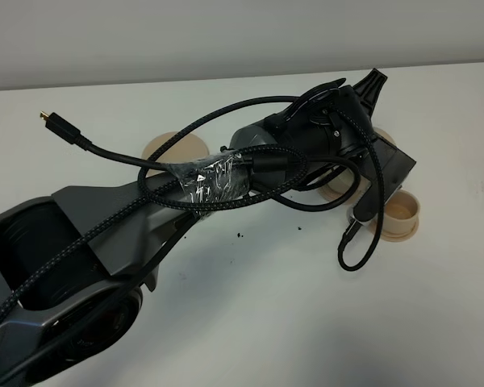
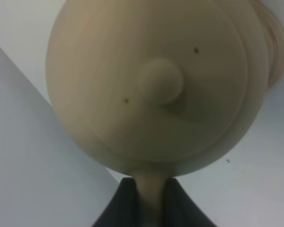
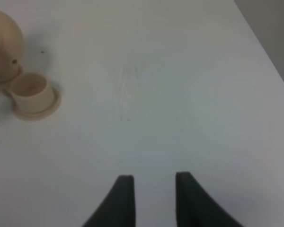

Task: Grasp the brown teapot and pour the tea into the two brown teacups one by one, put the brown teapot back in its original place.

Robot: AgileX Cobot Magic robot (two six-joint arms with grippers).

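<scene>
The brown teapot (image 2: 151,85) fills the left wrist view, its lid knob facing the camera. My left gripper (image 2: 151,198) is shut on its loop handle. In the exterior high view the left arm (image 1: 323,129) reaches across to the right and hides most of the pot. One brown teacup (image 1: 397,211) stands on its small saucer just right of the arm, also seen as a teacup (image 3: 32,91) beside the teapot (image 3: 2,45). A second teacup (image 1: 336,191) peeks out under the cables. The wide saucer (image 1: 174,147) is bare. My right gripper (image 3: 151,198) is open over bare table.
Black cables (image 1: 226,181) loop off the left arm above the table. A few dark specks (image 1: 240,235) lie on the white tabletop. The table's far edge meets the wall behind the arm.
</scene>
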